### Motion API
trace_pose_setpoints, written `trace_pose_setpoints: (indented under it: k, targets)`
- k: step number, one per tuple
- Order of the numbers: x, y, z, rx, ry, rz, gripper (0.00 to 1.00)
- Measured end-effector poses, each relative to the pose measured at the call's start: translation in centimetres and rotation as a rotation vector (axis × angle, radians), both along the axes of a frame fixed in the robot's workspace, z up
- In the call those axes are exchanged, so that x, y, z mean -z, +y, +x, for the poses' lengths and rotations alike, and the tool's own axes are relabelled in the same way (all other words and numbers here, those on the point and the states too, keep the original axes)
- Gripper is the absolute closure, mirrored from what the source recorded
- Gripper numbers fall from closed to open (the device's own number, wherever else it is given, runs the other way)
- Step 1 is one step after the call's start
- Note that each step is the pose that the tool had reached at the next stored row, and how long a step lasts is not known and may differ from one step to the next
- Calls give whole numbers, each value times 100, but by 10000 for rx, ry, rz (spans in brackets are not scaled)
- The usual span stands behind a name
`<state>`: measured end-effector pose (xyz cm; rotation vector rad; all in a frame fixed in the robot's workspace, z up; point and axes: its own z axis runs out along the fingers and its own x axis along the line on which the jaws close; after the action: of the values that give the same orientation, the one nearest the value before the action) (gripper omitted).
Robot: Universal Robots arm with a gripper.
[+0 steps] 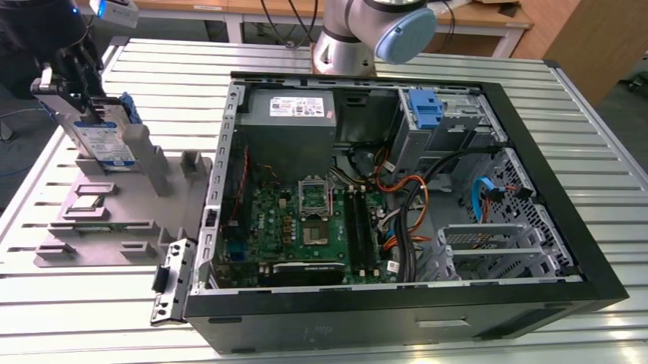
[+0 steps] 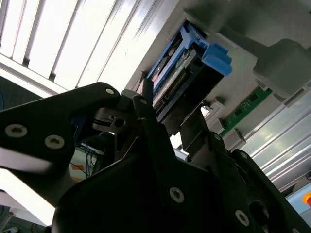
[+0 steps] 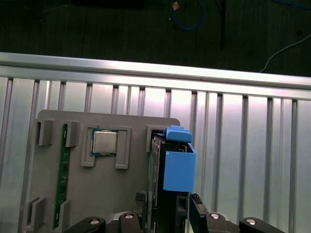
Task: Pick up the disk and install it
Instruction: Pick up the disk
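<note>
A ribbed metal worktop (image 1: 567,91) carries an open computer case (image 1: 567,288) lying on its side, which takes up the middle and the exterior view's right. A grey fixture plate (image 1: 91,235) sits just beside the case at the exterior view's left, close to the worktop's edge there. Only a narrow strip separates the plate from the case wall. Bare ribbed metal lies beyond the plate's far edge.

The blue-railed disk (image 1: 105,142) stands on edge, slightly tilted, at the far end of the plate. The end effector (image 3: 168,208) is set narrow, closed on the disk. One black finger (image 3: 197,206) stands against each broad face. In the first wrist view, a processor chip (image 3: 103,141) and a memory stick (image 3: 62,170) rest in pockets of the plate beside the disk.

Inside the case, a bare blue bracket (image 1: 426,106) sits in the far corner bay, with loose cables (image 1: 426,205) nearby.
</note>
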<state>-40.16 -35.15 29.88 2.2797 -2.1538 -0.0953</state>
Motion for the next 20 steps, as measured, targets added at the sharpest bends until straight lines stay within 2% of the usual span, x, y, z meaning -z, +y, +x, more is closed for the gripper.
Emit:
trace_pose_setpoints:
  k: [3,4,5,6,20]
  targets:
    - [-1,0,0,0,-1,0,53]
    - [-1,0,0,0,-1,0,60]
    - [-2,0,0,0,2,-1,60]
    - [-2,0,0,0,1,0,65]
    - [-5,0,0,0,0,0,65]
